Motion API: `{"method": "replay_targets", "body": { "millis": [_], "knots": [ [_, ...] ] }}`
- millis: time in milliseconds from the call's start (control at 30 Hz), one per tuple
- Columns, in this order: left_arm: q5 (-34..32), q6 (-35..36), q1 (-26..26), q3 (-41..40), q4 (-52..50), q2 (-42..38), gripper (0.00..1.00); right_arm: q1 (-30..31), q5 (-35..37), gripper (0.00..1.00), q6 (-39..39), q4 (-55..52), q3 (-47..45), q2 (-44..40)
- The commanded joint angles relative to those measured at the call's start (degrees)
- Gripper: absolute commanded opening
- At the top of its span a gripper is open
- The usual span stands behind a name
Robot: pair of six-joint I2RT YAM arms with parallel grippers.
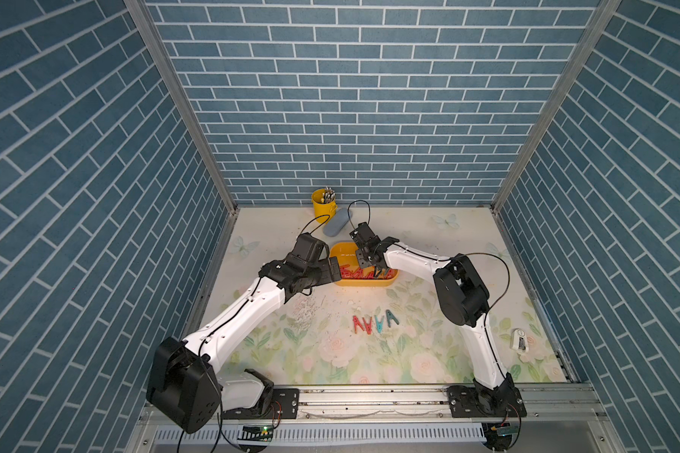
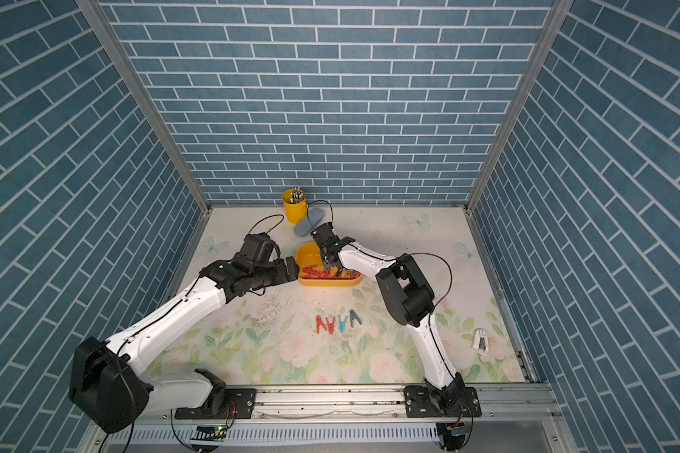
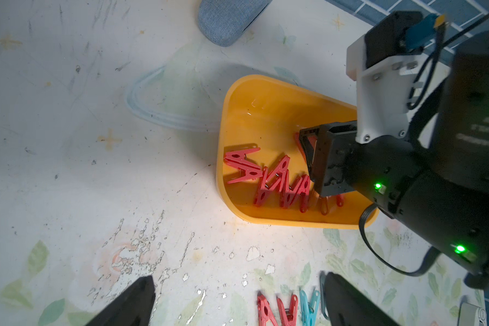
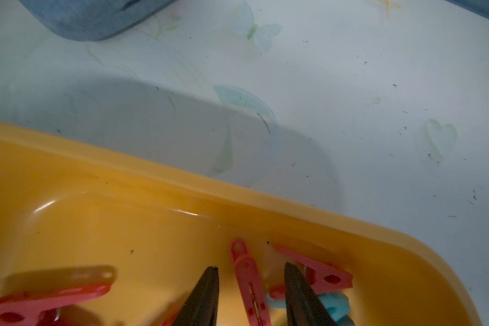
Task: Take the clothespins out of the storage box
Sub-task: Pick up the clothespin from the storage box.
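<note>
Inside the shallow yellow-orange plastic storage box, we find the right gripper half open, its fingers straddling one red A-shaped plastic clothespin without contact. Other red clothespins line the box's near wall. At its left end, the left gripper hangs wide open, empty. Four loose clothespins lie nearer, on the table.

A red A-shaped plastic clothespin is straddled, with gaps on both sides, by the black fingers of the right end effector inside the shallow yellow-orange plastic storage box. A teal-blue peg is partly hidden beside it.
</note>
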Motion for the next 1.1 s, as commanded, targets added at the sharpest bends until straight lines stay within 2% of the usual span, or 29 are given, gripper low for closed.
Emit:
{"method": "replay_targets", "body": {
  "millis": [0, 67, 300, 533, 900, 1067],
  "knots": [
    [0.7, 0.8, 0.7, -0.8, 0.3, -0.6, 0.99, -0.1, 2.0, 0.42, -1.7, -3.1, 2.1, 2.0],
    [0.9, 0.9, 0.8, -0.9, 0.5, -0.6, 1.00, -0.1, 2.1, 0.41, -1.9, -3.3, 2.6, 2.8],
    [1.2, 0.9, 1.0, -1.2, 0.7, -0.8, 0.99, 0.0, 4.9, 0.25, -1.6, -4.5, 3.6, 3.0],
    [2.2, 0.9, 1.1, -1.7, 1.3, -0.7, 1.00, 0.1, 5.4, 0.06, -1.4, -4.3, 3.2, 1.8],
    [2.7, 0.7, 1.1, -2.5, 1.4, -1.6, 1.00, 0.2, 2.0, 0.06, 1.0, -3.6, 0.9, -3.3],
    [3.3, 1.2, 1.1, -2.5, 1.6, -2.1, 1.00, 0.2, -1.5, 0.06, 2.9, -1.1, -4.6, -10.9]
  ]
}}
